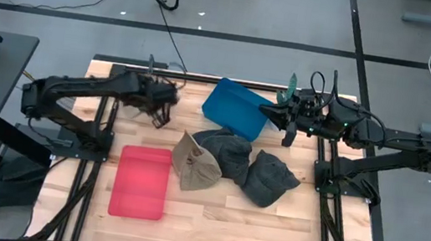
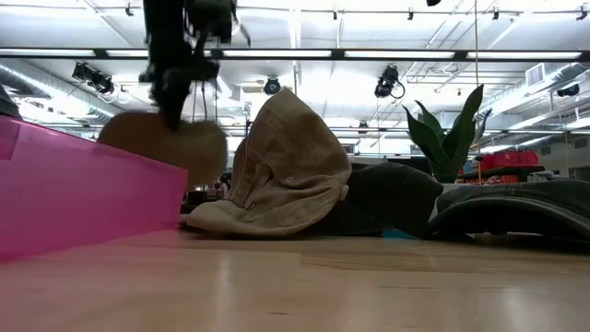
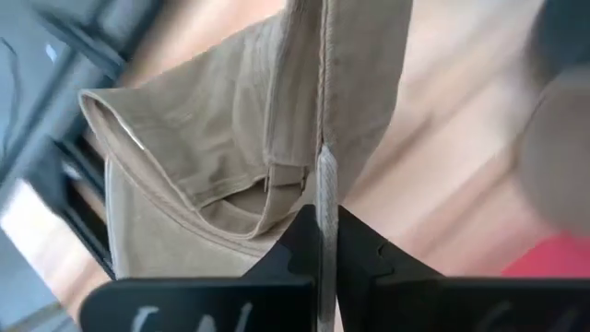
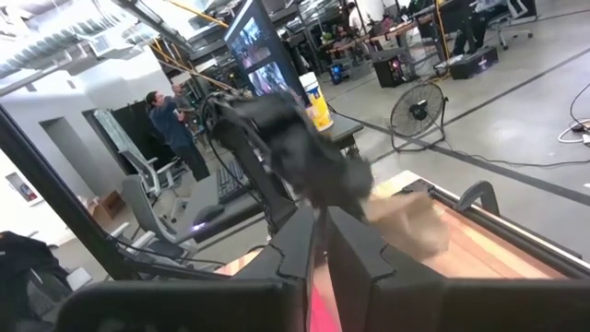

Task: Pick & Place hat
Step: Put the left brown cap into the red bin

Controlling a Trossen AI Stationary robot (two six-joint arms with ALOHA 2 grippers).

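Note:
My left gripper (image 1: 161,113) (image 3: 323,217) is shut on a tan hat (image 3: 212,157) over the table's far left part. In the low view that hat (image 2: 166,146) shows blurred beside the pink tray's wall. A second tan hat (image 1: 197,162) lies on the table's middle, leaning against two dark grey hats (image 1: 228,152) (image 1: 271,179). My right gripper (image 1: 288,135) (image 4: 321,231) is shut on nothing, level, above the blue tray's right end. My left gripper pinches a stitched edge of the tan hat (image 3: 323,171) between its two fingers, slanting down from above. The hat hangs below the fingers, lifted clear of the table, with its crown and back strap (image 3: 281,175) drooping slack.
A pink tray (image 1: 142,180) lies at the near left and a blue tray (image 1: 236,108) at the far middle. Bare wood shows along the table's near edge (image 1: 225,232). People stand in the room beyond the table.

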